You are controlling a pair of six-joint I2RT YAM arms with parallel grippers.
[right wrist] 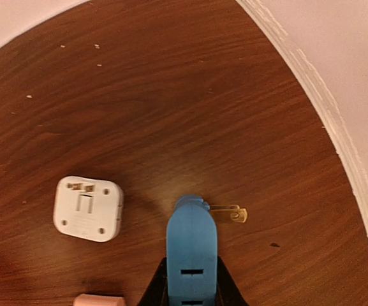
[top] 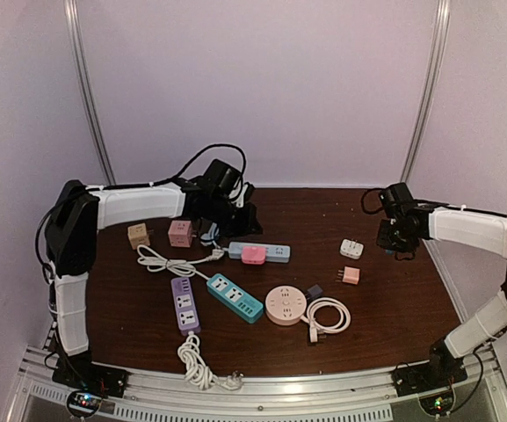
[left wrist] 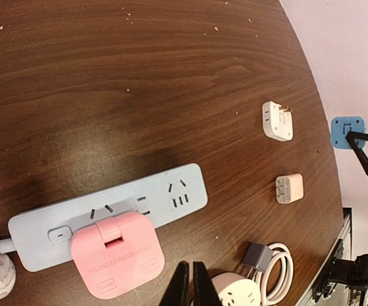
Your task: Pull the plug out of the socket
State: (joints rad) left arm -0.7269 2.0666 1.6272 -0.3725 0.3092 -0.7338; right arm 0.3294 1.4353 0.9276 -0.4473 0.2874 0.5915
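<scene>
Blue plug (right wrist: 191, 245) clamped in the right hand (right wrist: 191, 290), up over the table (right wrist: 171, 95)
Long axis in line with the fingers, brass pin (right wrist: 229, 213) poking out sideways. Pink plug (left wrist: 117, 255) sitting on the blue strip (left wrist: 184, 191), strip lying crosswise. Left hand (left wrist: 190, 287) pinched shut just beside it. White adapter (right wrist: 87, 208) flat on the table nearby.

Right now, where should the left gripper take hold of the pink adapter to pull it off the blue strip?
I'd open the shut left gripper, come down from above and clamp the pink adapter by the two flat sides that face along the blue strip. It stands proud of the strip as a square block, both sides clear.
</scene>
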